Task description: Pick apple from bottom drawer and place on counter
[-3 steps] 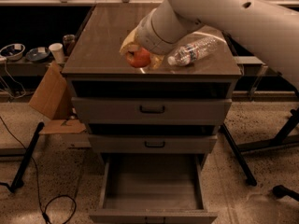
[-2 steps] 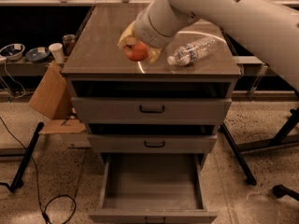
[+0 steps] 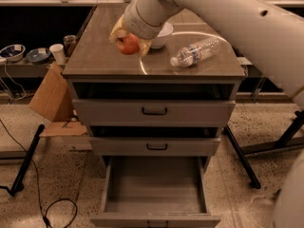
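My gripper [image 3: 129, 42] is shut on the apple [image 3: 128, 45], a small red-orange fruit, and holds it at the left-middle of the counter [image 3: 99, 58]. My white arm comes in from the upper right. The bottom drawer [image 3: 154, 190] is pulled fully out below, and its grey floor shows nothing in it. I cannot tell whether the apple touches the counter top.
A white bowl [image 3: 161, 34] sits behind the gripper, partly hidden by my arm. A clear plastic bottle [image 3: 195, 51] lies on the counter's right side. Two upper drawers [image 3: 153, 112] are shut. A cardboard box [image 3: 50, 94] leans left; cups [image 3: 58, 52] and bowls stand on a side shelf.
My gripper has carried the apple left and farther back over the counter, away from the front edge and the bottle.
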Robot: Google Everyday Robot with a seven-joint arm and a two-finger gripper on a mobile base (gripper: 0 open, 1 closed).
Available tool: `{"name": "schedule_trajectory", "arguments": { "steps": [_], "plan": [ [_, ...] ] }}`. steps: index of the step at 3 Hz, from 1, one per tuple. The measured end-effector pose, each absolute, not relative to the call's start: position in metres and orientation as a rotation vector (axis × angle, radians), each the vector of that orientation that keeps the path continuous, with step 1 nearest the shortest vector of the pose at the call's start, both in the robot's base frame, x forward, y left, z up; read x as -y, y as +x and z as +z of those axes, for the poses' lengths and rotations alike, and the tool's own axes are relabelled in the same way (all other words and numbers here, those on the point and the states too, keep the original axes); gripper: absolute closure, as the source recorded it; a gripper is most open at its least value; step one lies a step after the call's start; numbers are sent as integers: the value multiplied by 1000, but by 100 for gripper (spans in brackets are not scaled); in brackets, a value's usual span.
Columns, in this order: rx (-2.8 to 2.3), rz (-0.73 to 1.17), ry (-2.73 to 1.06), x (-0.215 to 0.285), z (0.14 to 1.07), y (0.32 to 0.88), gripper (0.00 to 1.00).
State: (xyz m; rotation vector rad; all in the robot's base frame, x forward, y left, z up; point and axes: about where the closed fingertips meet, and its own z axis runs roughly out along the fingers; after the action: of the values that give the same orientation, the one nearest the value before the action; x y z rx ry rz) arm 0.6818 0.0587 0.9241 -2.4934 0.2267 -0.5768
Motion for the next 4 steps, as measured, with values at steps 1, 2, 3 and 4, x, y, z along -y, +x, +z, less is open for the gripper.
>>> {"name": "schedule_trajectory", "arguments": {
  "steps": [1, 2, 3, 4],
  "plan": [
    [-209, -539, -2531, -74, 914, 691, 100],
    [-215, -509, -2583, -85, 901, 698, 100],
    [-253, -483, -2645, -88, 889, 706, 100],
    [-302, -453, -2708, -89, 878, 714, 100]
  ]
}}
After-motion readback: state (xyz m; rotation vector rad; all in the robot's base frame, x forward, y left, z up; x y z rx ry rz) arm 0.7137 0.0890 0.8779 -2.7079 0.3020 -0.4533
